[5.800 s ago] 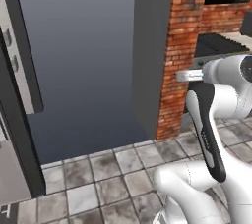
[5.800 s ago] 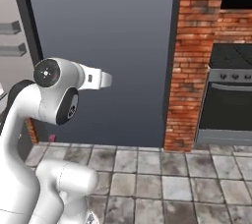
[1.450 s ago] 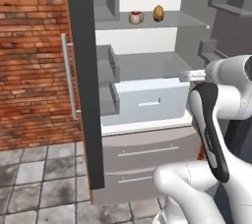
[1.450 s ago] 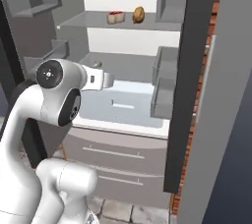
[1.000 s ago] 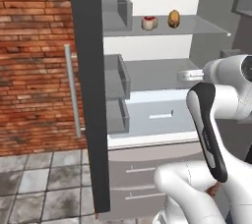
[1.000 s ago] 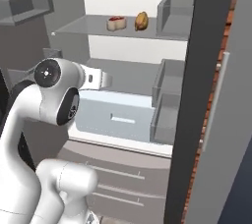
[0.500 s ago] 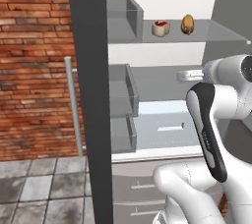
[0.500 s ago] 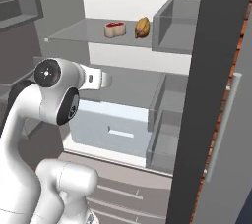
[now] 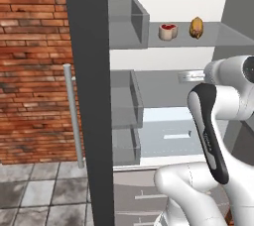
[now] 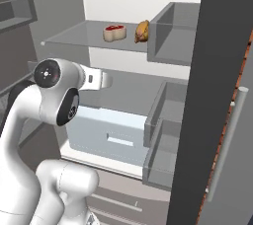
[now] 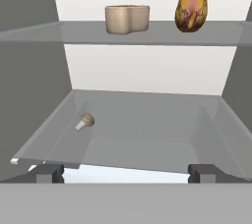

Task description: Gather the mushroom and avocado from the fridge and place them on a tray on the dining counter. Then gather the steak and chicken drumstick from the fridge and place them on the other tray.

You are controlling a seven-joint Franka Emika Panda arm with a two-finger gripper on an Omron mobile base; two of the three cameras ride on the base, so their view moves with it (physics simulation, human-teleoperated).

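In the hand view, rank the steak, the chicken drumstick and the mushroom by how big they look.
1. steak and chicken drumstick: look about alike, side by side on the upper shelf.
2. mushroom: clearly smallest, though nearer on the lower shelf.

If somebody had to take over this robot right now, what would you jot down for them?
Gripper: open, holding nothing, facing into the open fridge.
Steak and chicken drumstick: side by side on the upper shelf.
Mushroom: lying on the lower shelf, to the left.
Avocado and trays: can't say where.
Done: fridge opened. Left: the mushroom, steak and chicken drumstick are still in the fridge.
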